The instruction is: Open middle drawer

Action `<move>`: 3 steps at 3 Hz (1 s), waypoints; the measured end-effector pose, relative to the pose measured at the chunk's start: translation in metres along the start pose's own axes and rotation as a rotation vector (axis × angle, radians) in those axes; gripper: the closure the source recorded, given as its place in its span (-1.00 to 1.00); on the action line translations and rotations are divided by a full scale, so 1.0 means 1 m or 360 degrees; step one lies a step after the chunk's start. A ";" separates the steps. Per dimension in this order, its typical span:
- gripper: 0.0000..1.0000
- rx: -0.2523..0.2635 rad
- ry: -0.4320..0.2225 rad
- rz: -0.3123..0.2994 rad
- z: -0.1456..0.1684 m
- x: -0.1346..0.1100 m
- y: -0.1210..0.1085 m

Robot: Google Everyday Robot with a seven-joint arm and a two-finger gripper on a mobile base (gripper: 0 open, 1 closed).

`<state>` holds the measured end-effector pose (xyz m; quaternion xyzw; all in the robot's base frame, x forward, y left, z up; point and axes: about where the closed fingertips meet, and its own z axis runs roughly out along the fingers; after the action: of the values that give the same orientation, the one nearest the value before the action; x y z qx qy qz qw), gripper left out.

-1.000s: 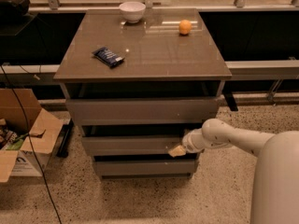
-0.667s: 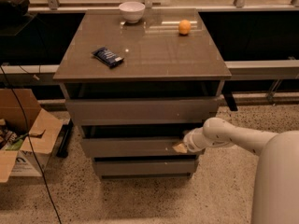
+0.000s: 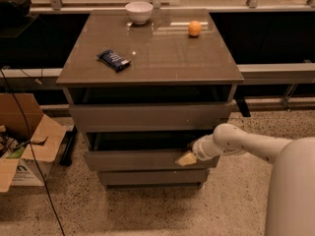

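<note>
The middle drawer has slid further out since the earlier frames: the claw (image 3: 186,158) sits at the same spot against the upper edge of the middle drawer (image 3: 133,160), right of centre, with the white arm (image 3: 241,142) reaching in from the right at what looks like the same angle. Whether the claw is parted or closed on the panel's lip I cannot tell, though its pale tip stands out against the dark drawer. The middle drawer lies between the taller top drawer (image 3: 147,117) and the narrower bottom drawer (image 3: 147,177), below the bench (image 3: 147,63) that carries a white bowl (image 3: 139,11), an orange (image 3: 194,28) and a dark snack packet (image 3: 113,59). A dark gap runs above its front, and the panel seems to stand a little proud of the one below. I judge the front to be a stiff, smooth board with no handle, so the flat face offers nothing to pinch; the top lip inside that gap is the place to hook or clamp. It should slide on runners rather than lift, and its load is hidden. Pulling off-centre may make it bind, so a straight, level draw outward seems wise.
</note>
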<state>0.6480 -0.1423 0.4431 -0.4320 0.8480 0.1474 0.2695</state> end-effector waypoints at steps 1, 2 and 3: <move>-0.73 0.0000 0.0000 0.0000 0.000 0.000 0.000; -1.00 -0.0030 0.0021 -0.0035 0.002 0.000 0.001; -1.00 -0.0108 0.0116 -0.0130 0.005 0.007 0.006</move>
<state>0.6417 -0.1410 0.4354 -0.4801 0.8334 0.1491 0.2294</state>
